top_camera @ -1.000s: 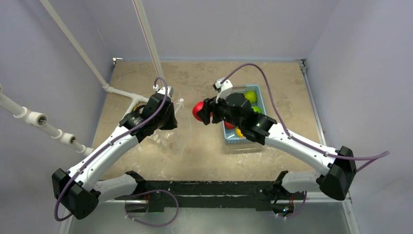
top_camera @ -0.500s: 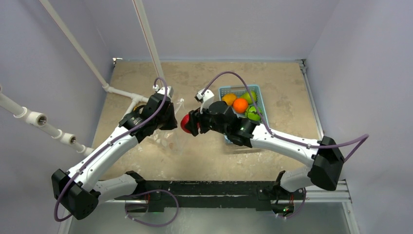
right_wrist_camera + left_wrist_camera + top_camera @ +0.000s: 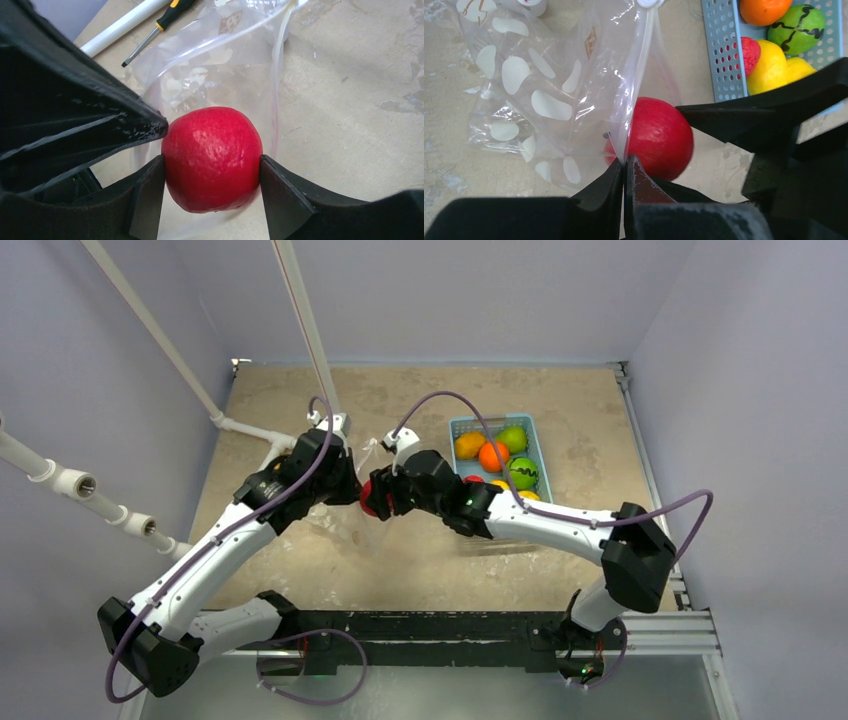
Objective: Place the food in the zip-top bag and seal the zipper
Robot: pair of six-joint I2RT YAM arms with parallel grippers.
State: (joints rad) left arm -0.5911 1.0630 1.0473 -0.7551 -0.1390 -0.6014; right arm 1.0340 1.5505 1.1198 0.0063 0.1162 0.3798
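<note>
Top external, red fruit [image 3: 372, 498] half hidden, clear bag [image 3: 345, 528] barely discernible

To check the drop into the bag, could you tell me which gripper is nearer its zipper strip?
Left. The left gripper is shut on the zipper strip itself; the right gripper, holding the red fruit, sits just beside it.
</note>
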